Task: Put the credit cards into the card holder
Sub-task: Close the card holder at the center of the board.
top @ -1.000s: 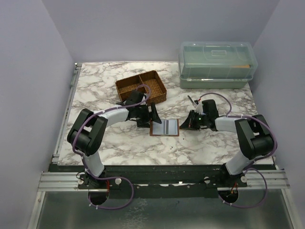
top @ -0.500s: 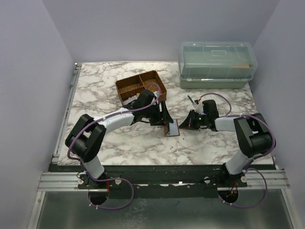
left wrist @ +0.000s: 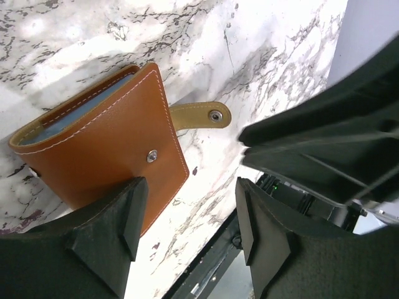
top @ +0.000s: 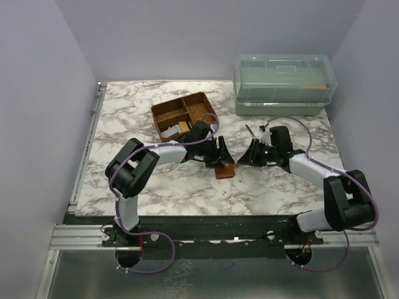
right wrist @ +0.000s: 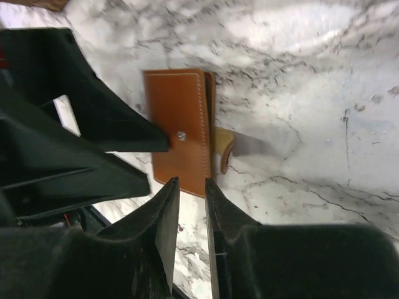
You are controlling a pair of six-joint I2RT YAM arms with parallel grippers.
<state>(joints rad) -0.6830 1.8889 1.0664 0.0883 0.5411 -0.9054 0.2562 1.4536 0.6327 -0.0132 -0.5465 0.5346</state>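
Note:
The card holder (top: 225, 170) lies folded shut on the marble, brown with pale stitching (left wrist: 106, 146) (right wrist: 177, 121). Its snap strap (left wrist: 201, 115) hangs loose to one side. A pale blue credit card edge (left wrist: 78, 115) shows inside the fold. My left gripper (top: 218, 156) (left wrist: 190, 218) is open. One of its fingers (left wrist: 115, 218) overlaps the holder's cover and nothing is between the two. My right gripper (top: 248, 157) (right wrist: 192, 202) hovers just beside the holder, its jaws a narrow gap apart and empty.
A brown divided basket (top: 201, 99) stands behind the left arm, with a small pale thing (top: 181, 128) in one compartment. A clear lidded box (top: 283, 84) is at the back right. A thin dark tool (top: 250, 131) lies near the right wrist.
The holder lay open flat with cards showing; now it is folded shut. My left gripper swept right over it. My right gripper's jaws parted slightly.

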